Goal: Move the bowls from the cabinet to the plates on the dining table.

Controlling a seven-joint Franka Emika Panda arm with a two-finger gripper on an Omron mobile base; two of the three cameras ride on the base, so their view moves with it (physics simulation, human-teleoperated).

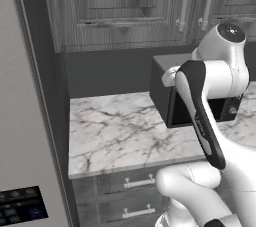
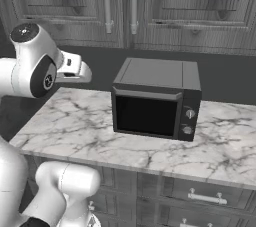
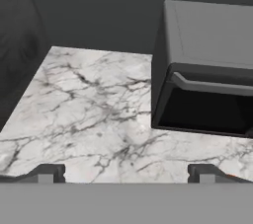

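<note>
Our fingers [image 3: 126,172] are wide open, holding nothing, above the marble tabletop [image 1: 120,131]. The bowls must be behind the shut cabinet [image 2: 165,6] doors; they break easily, so we grab rims gently

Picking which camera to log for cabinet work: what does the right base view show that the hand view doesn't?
Right base view alone: the cabinet doors with long bar handles, drawers under the counter, the microwave's knobs. Hand view alone: the open tool, nothing between its tips. Both: marble counter and black microwave.
</note>
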